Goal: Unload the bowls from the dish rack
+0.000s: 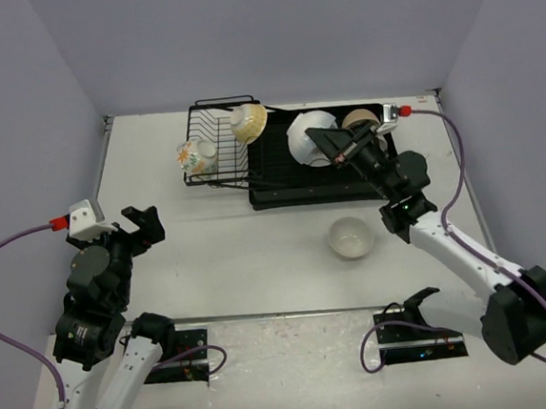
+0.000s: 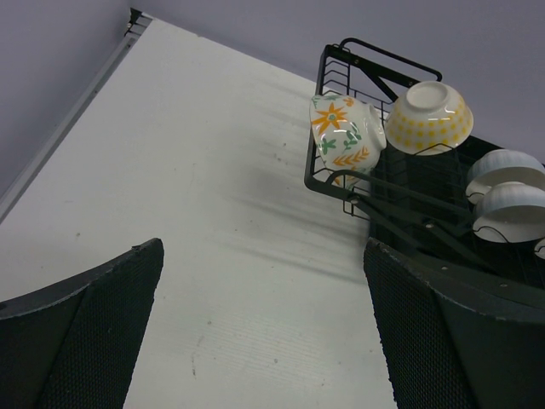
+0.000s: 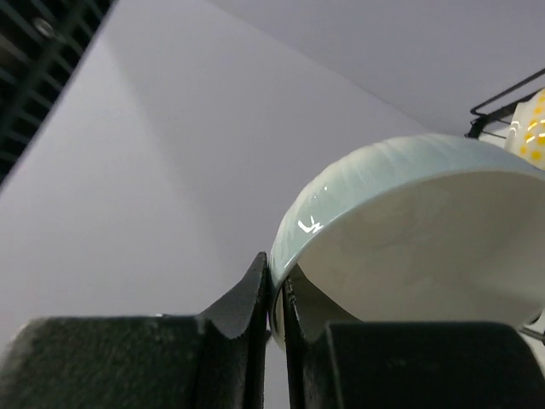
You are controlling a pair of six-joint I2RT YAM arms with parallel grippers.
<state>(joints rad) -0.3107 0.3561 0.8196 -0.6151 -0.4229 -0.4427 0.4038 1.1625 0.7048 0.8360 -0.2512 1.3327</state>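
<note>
The right gripper [image 3: 274, 298] pinches the rim of a white bowl [image 3: 409, 247] tilted on edge at the dish rack [image 1: 292, 199], by the table's [image 1: 212, 267] far edge. The left gripper [image 1: 144, 225], spread wide, is well apart.

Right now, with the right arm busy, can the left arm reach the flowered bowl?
Likely yes: the left end effector is open and empty, with only table between it and the flowered bowl in the dish rack.

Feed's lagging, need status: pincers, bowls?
Right pincer shut on white bowl, at rack. Left pincer open, empty. Cream bowl on table. Nothing blocking.
</note>
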